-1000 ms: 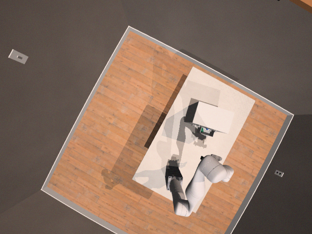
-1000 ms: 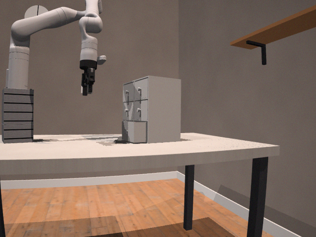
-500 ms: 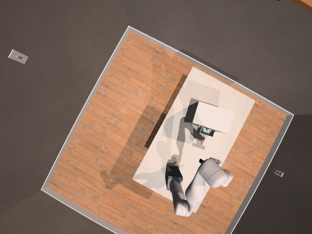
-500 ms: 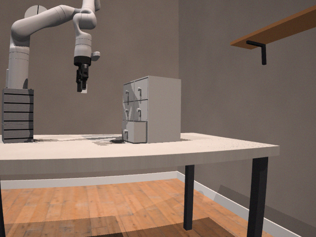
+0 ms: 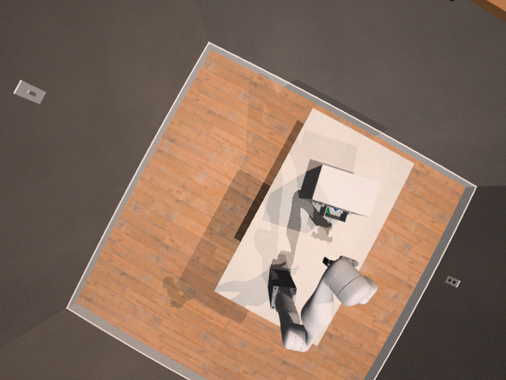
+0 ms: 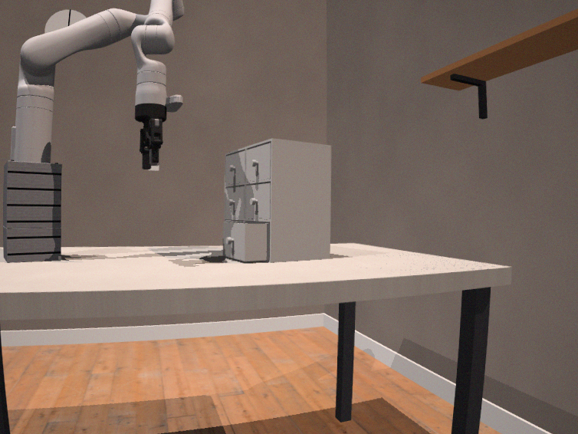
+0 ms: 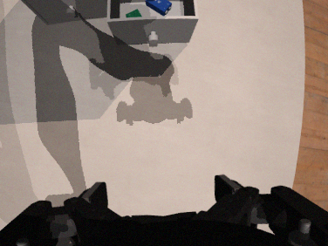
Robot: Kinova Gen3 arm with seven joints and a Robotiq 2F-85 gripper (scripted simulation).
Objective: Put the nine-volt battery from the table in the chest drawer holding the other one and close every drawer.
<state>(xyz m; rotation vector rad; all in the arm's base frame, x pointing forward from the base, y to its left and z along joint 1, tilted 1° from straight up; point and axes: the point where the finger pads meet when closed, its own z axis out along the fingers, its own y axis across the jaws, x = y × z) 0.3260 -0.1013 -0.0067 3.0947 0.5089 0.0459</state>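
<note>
The small white chest (image 6: 277, 200) stands in the middle of the table, and it also shows from above in the top view (image 5: 344, 188). Its bottom drawer (image 6: 246, 241) is pulled out a little; the other drawers sit flush. In the wrist view the open drawer (image 7: 150, 10) holds a blue box-shaped item (image 7: 159, 3) and a small green piece (image 7: 134, 13). My gripper (image 6: 150, 162) hangs open and empty, high above the table and well in front of the chest. Its fingertips show at the bottom of the wrist view. I see no battery lying on the table.
The arm's dark ribbed base (image 6: 32, 210) stands at the table's near left end. Arm shadows (image 7: 131, 60) fall on the table in front of the drawer. A wooden wall shelf (image 6: 504, 51) hangs at the right, away from the table.
</note>
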